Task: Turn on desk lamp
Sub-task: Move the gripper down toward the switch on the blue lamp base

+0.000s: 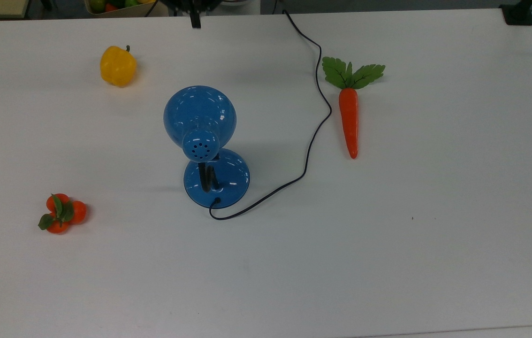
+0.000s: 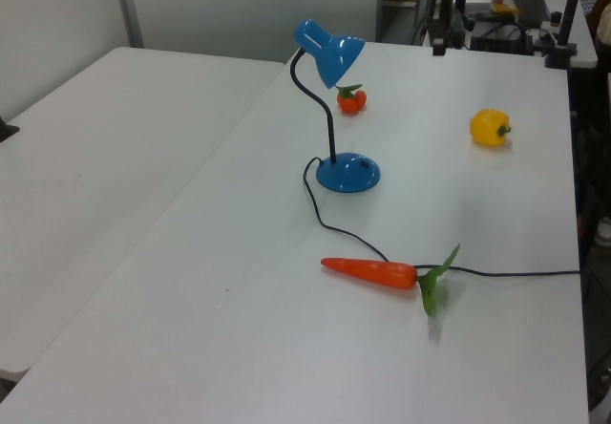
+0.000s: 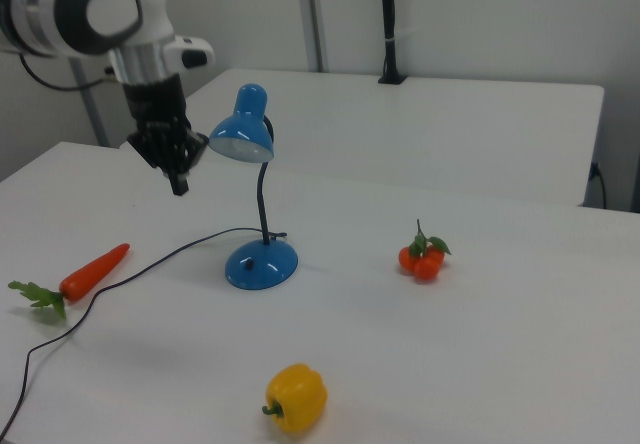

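Tool (image 3: 180, 176) hangs above the bench's (image 1: 388, 244) far edge in the top view; it is shut. Our desk lamp (image 1: 205, 141) stands mid-bench, unlit, between pepper (image 1: 117, 65) and carrot (image 1: 349, 117); reaching its switch remains

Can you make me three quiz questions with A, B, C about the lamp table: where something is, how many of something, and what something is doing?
1. In the top view, the carrot lies on which side of the desk lamp?
A. left
B. right
C. under it

2. How many small orange fruits are in the bunch?
A. three
B. one
C. six

3. What is the gripper doing?
A. pressing the lamp base
B. holding the carrot
C. hanging in the air, touching nothing

Answers:
1 B: the carrot is right of the desk lamp, past the cord.
2 A: the bunch shows three fruits with leaves.
3 C: the gripper hangs beside the shade, above the table.
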You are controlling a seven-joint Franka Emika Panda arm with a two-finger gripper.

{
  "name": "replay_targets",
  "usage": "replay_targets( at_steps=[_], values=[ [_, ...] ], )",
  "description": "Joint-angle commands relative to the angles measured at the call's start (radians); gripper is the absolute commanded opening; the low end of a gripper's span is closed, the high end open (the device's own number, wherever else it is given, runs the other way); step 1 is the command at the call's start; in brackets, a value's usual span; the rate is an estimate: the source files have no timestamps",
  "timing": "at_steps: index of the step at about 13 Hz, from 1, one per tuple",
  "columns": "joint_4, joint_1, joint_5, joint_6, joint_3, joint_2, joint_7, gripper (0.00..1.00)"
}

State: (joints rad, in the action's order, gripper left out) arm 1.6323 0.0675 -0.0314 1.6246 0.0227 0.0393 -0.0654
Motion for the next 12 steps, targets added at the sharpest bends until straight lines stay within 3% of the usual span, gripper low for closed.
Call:
replay_targets(
  at_steps=[1, 6, 12],
  values=[
    [0.167, 0.012, -0.009, 0.176, 0.005, -0.019, 0.021, 0.0],
    [0.362, 0.014, -0.009, 0.441, 0.005, -0.003, 0.022, 0.0],
    [0.417, 0.015, -0.012, 0.726, 0.005, 0.102, 0.113, 0.0]
  ],
)
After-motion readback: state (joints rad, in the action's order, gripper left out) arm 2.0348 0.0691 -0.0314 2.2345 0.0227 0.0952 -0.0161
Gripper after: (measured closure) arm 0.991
